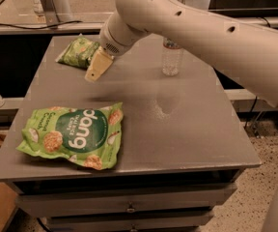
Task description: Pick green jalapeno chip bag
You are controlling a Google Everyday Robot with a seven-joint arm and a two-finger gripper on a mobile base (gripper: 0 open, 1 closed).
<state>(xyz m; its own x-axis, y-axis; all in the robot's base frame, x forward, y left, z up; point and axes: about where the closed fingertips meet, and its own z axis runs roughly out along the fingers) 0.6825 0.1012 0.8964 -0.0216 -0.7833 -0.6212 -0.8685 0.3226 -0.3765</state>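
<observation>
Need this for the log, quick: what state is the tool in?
Tool: open or closed cannot be told; it is at the right edge of the green jalapeno chip bag.

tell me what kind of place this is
Likely a lab or office test area, not a home: a grey drawer cabinet serves as the table, the floor is speckled, and a cable runs along a rail behind. The gripper hangs over the cabinet's far left, by the small green chip bag.

The table (197, 129) carries the green jalapeno chip bag (77, 52) (gripper (93, 73) just beside it), a dang bag (74, 137) and a bottle (171, 59).
</observation>
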